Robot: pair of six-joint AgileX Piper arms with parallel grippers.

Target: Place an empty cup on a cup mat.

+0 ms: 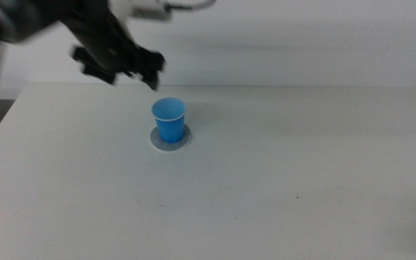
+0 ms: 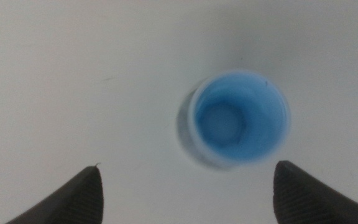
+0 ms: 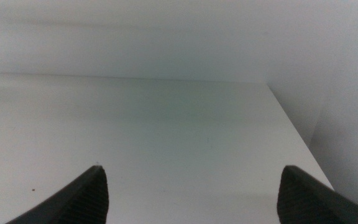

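The blue cup (image 1: 169, 119) stands upright on the grey cup mat (image 1: 170, 142) near the table's middle, toward the far side. My left gripper (image 1: 125, 68) hangs in the air up and to the left of the cup, apart from it, its jaws open and empty. In the left wrist view I look down into the empty cup (image 2: 240, 119), with a sliver of the mat (image 2: 186, 127) showing beside it, and my left gripper (image 2: 188, 193) is open above them. My right gripper (image 3: 191, 196) is open and empty over bare table, out of the middle view.
The white table (image 1: 302, 180) spreads wide around the cup. Its far edge meets a pale wall. In the right wrist view the table's right edge (image 3: 294, 134) runs beside a grey wall.
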